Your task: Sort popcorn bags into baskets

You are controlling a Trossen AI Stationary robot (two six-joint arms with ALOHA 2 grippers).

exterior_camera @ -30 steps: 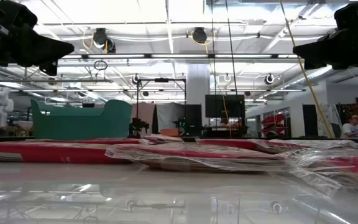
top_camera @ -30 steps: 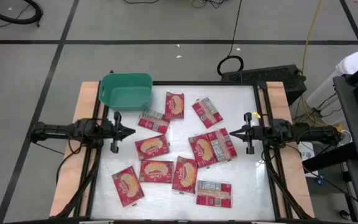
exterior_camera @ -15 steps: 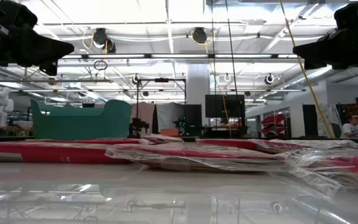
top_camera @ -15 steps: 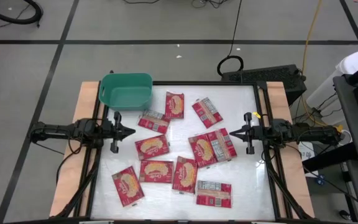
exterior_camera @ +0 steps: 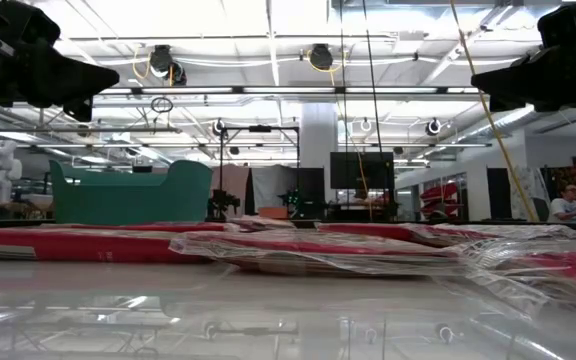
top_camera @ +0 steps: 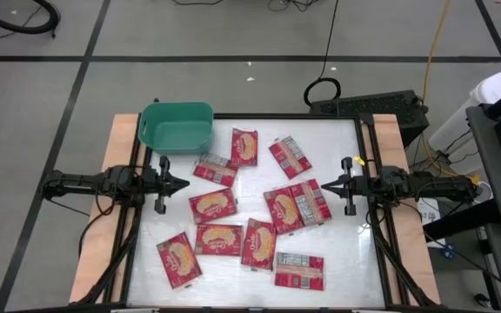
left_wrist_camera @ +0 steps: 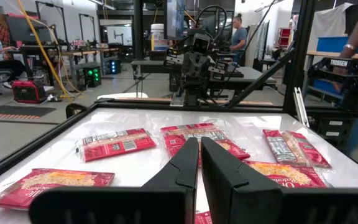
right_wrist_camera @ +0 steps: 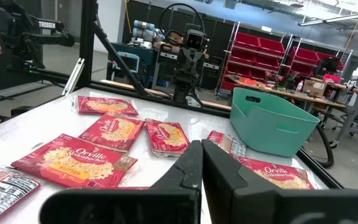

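Here, ten flat red popcorn bags [top_camera: 214, 204] are seen scattered across the white table [top_camera: 342, 261], one teal-green plastic basket [top_camera: 177, 127] is set at its far-left corner, and the left gripper [top_camera: 181, 183] and right gripper [top_camera: 327, 184] are kept clenched, empty, at opposite edges.

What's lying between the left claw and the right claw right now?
In the high view, popcorn bags: one just off the shut left claw, then an overlapping pair near the shut right claw. Bare table shows between them.

Bright overhead light, glary tabletop [exterior_camera: 268, 310]
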